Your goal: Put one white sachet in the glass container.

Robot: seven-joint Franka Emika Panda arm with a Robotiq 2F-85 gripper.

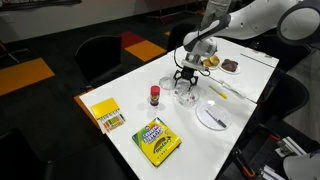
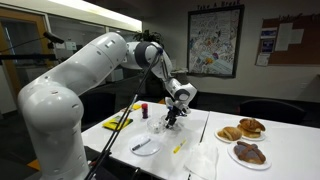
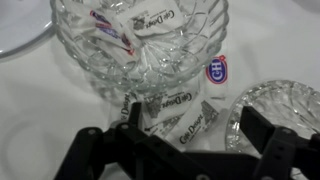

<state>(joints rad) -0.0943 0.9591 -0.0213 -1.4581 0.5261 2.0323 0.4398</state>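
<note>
Progress appears early, with no sachet gripped. In an exterior view the gripper [image 1: 186, 79] hangs just beside the glass bowl [image 1: 188, 97], the arm [image 1: 250, 22] reaching down to it with the wrist pointed downward. In an exterior view the arm [image 2: 90, 70] arches over the table [image 2: 205, 135] and the gripper [image 2: 172, 116] sits just beside the glass bowl [image 2: 160, 126]; finger state cannot be told there.

Wrist view: fingers [image 3: 85, 150] spread wide, holding nothing. Several sachets already lie inside the glass bowl [image 3: 90, 50]. White sachets [image 3: 175, 112] lie on the table just beside the glass bowl, on the gripper's side. A glass dish [image 3: 285, 100] stands near the glass bowl, seemingly empty. Grasp and placement are not yet done.
</note>
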